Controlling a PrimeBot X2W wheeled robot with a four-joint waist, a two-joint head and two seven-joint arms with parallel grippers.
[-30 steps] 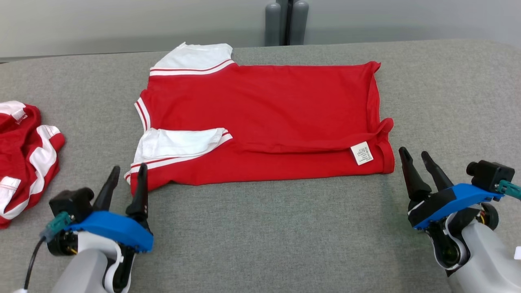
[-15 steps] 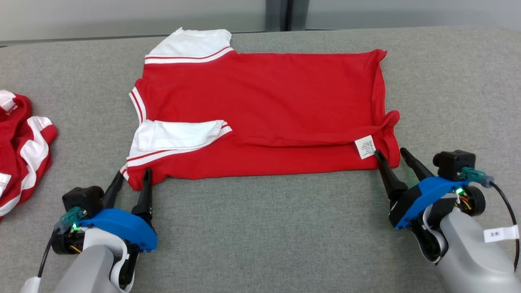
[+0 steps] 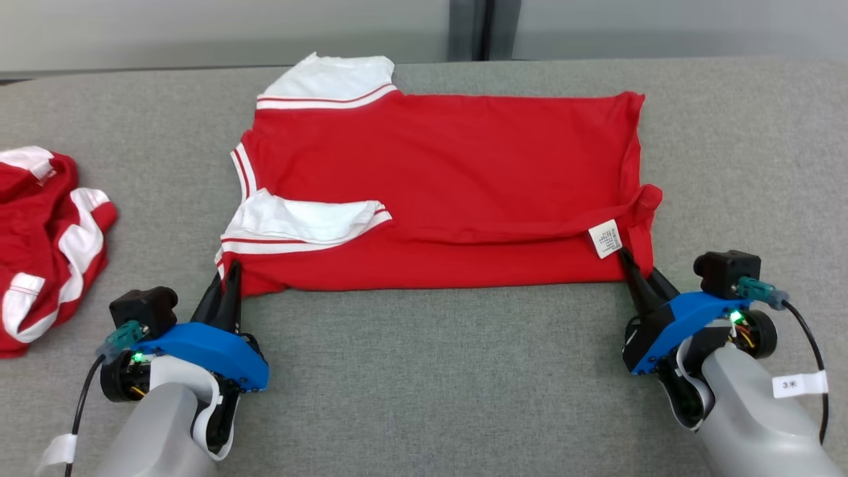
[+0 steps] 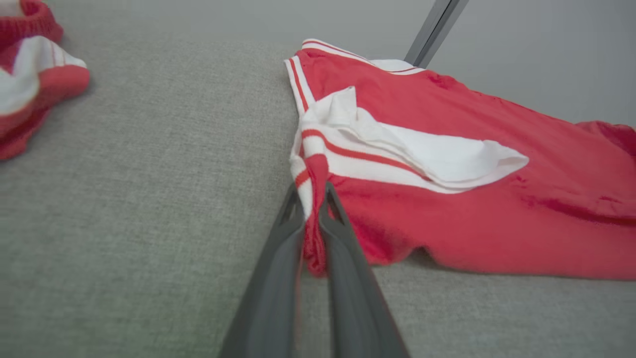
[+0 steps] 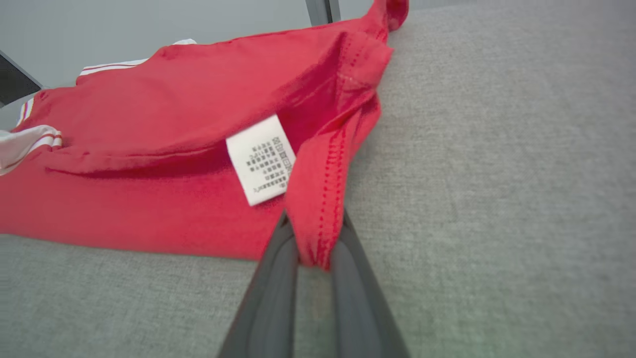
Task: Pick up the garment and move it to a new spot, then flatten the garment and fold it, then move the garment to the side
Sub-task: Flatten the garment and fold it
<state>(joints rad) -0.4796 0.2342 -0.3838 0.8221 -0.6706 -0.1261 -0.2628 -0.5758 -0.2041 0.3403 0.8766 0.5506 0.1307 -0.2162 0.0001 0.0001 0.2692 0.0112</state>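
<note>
while one shirt (image 3: 450, 179) lies flat on the table (image 3: 430, 384), two grippers pinch its near corners: left gripper (image 3: 226, 274) at the sleeve, right gripper (image 3: 637, 266) at the hem. second shirt (image 3: 46, 225) crumpled far left, apart; open table in front.

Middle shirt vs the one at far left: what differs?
The middle shirt lies spread flat, near edge folded over; the left shirt is a crumpled heap. The left gripper and right gripper each pinch a near corner of the middle shirt; neither touches the left shirt. Both are red with white striped trim.
</note>
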